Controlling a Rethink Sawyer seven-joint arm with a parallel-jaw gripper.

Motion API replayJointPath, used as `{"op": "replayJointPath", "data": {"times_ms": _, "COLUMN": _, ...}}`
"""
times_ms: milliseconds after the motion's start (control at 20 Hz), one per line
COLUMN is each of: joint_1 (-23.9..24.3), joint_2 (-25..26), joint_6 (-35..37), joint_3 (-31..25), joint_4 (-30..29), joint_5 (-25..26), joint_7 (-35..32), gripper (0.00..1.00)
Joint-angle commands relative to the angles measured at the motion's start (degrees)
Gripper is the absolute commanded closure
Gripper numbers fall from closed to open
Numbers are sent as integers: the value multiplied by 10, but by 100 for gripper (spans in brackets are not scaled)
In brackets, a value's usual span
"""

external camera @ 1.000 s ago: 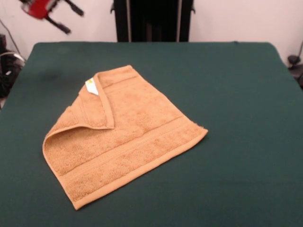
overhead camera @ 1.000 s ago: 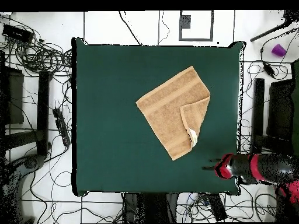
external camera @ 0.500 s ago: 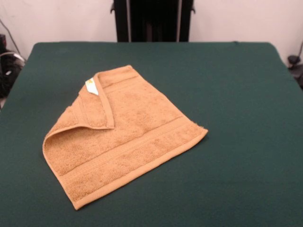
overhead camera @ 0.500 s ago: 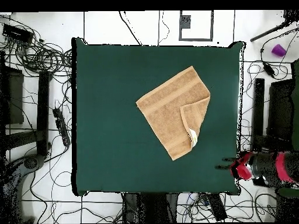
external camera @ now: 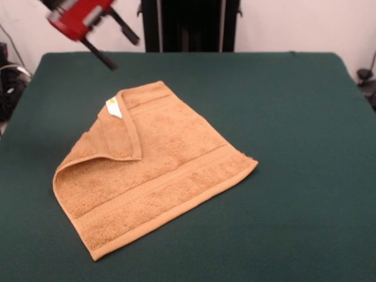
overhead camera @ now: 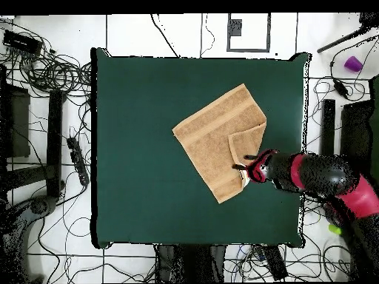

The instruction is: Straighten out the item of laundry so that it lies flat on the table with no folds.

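Orange-tan terry, the towel [external camera: 154, 167] lies on the green table [external camera: 294, 117] with one corner doubled over onto itself. That folded flap [external camera: 120, 132], with its white label [external camera: 113, 107], lies just below and a little ahead of the gripper [external camera: 111, 47], which hangs in the air above it. Its two fingers [external camera: 101, 59] seem spread and hold nothing, though motion blur makes that uncertain. The flap's free edge runs away from the fingers toward the towel's middle.

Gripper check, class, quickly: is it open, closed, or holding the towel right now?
Gripper: open and empty, its two black fingers spread apart in the air above the towel, near the folded-over corner.
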State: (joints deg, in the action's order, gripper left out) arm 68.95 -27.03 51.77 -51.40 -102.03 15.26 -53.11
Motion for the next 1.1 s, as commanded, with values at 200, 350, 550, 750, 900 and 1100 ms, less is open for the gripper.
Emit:
{"op": "replayJointPath", "data": {"times_ms": 200, "joint_1": -70, "joint_2": 125, "joint_6": -78, "joint_3": 34, "joint_4": 19, "joint_5": -23, "joint_7": -65, "gripper": 0}}
{"op": "replayJointPath", "data": {"times_ms": 350, "joint_1": -80, "joint_2": 158, "joint_6": -79, "joint_3": 35, "joint_4": 46, "joint_5": -28, "joint_7": -49, "gripper": 0}}
{"op": "replayJointPath", "data": {"times_ms": 550, "joint_1": -78, "joint_2": 193, "joint_6": -86, "joint_3": 27, "joint_4": 83, "joint_5": -15, "joint_7": -12, "gripper": 0}}
{"op": "replayJointPath", "data": {"times_ms": 750, "joint_1": -87, "joint_2": 195, "joint_6": -55, "joint_3": 14, "joint_4": 115, "joint_5": -28, "joint_7": -12, "gripper": 0}}
{"op": "replayJointPath", "data": {"times_ms": 900, "joint_1": -88, "joint_2": 211, "joint_6": -15, "joint_3": 8, "joint_4": 143, "joint_5": -37, "joint_7": 8, "gripper": 0}}
{"op": "replayJointPath", "data": {"times_ms": 1100, "joint_1": -90, "joint_2": 224, "joint_6": 93, "joint_3": 10, "joint_4": 200, "joint_5": -59, "joint_7": 42, "gripper": 0}}
